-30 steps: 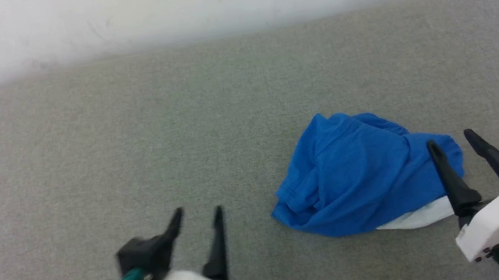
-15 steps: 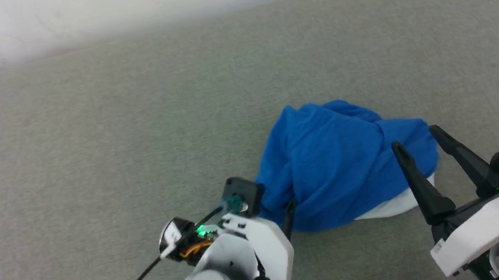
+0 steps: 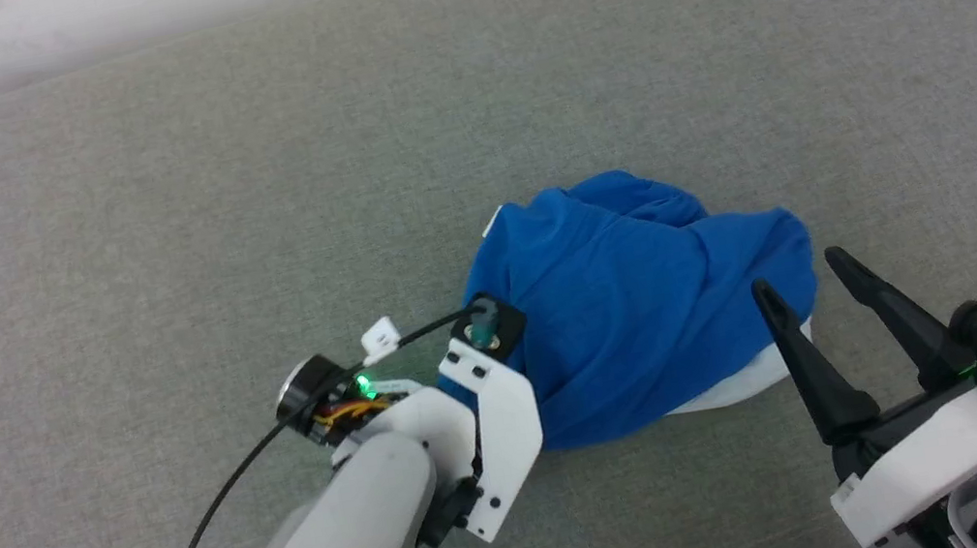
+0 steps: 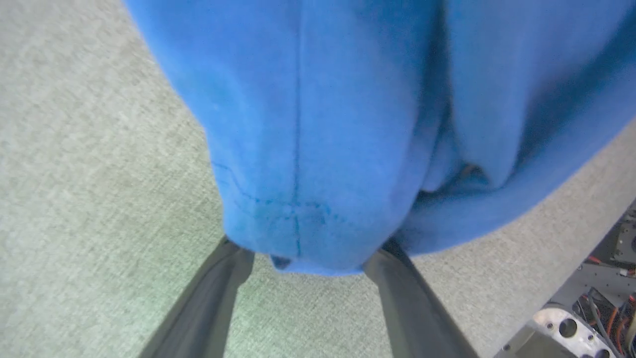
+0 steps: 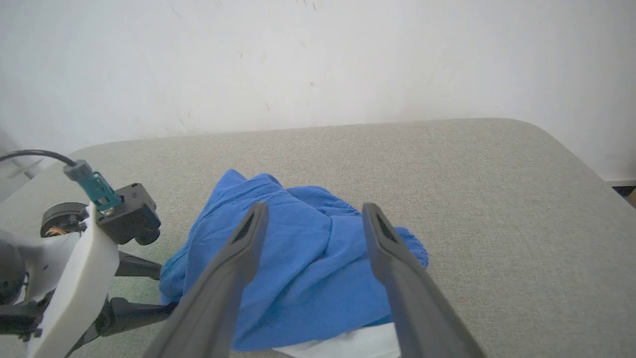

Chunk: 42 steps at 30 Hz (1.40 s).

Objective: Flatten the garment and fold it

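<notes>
Grey woven upholstery (image 3: 147, 220) with rounded corners stretched before a scuffed white wall (image 5: 318, 59). On its right half lay the garment (image 3: 643, 318), a crumpled royal-blue heap with a strip of white fabric (image 3: 742, 386) peeping out along its near edge. The left gripper (image 4: 308, 251) was pushed into the heap's left side, its fingers (image 4: 213, 298) spread apart with a stitched blue hem (image 4: 293, 209) bulging between them and hiding the tips. The right gripper (image 3: 797, 274) hovered by the heap's right edge, prongs wide and holding nothing.
</notes>
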### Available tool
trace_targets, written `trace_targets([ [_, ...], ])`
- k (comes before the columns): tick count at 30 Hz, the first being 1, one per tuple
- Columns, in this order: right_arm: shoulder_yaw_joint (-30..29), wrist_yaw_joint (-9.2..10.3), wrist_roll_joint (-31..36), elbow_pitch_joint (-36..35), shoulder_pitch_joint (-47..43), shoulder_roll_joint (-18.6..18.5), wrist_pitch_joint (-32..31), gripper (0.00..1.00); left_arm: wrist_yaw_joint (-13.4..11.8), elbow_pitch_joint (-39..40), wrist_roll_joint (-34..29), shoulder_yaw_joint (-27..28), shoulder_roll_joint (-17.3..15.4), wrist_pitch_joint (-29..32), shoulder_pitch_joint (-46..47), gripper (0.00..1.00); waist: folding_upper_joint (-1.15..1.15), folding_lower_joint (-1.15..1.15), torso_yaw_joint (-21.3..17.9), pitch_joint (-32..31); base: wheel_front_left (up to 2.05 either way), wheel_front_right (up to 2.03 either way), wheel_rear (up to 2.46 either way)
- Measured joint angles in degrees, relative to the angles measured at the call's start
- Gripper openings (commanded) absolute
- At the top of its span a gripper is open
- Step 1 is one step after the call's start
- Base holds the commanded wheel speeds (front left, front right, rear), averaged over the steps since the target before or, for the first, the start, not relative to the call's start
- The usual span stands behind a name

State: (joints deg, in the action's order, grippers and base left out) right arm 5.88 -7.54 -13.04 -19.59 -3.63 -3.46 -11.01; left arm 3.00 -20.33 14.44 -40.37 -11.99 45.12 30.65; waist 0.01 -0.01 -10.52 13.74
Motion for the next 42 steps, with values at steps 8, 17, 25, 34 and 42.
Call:
trace_targets([
  [8,-0.4,0.0,-0.3,0.0,0.1,0.2,0.1,1.0,0.7,0.3,3.6,0.2,0.4,2.2,0.8,0.0,0.0,0.0,-0.3,0.9,0.0,0.0,0.0],
  [17,-1.8,-0.01,-1.4,0.4,-0.3,0.4,-0.6,1.0,-6.9,13.6,7.1,6.5,-2.3,-5.1,-10.0,0.0,-0.01,0.01,3.1,-1.6,0.0,0.0,0.0],
  [25,-2.5,0.0,-2.6,0.4,-0.6,0.4,-1.2,1.0,-14.3,28.8,9.6,14.8,-8.4,-5.3,-19.6,0.0,-0.01,0.01,7.0,-3.9,0.0,0.0,0.0],
  [34,-1.8,0.0,-2.8,0.3,-0.4,0.4,-1.5,1.0,-18.8,23.5,15.8,24.8,-10.2,-9.3,-28.3,0.53,-0.01,0.01,7.8,-3.8,0.0,0.0,0.0],
  [42,-2.0,0.0,-3.2,0.4,-0.2,0.4,-1.5,1.0,-18.6,27.5,14.1,25.4,-9.6,-17.4,-28.3,1.0,-0.01,0.01,7.6,-4.4,0.0,0.0,0.0],
])
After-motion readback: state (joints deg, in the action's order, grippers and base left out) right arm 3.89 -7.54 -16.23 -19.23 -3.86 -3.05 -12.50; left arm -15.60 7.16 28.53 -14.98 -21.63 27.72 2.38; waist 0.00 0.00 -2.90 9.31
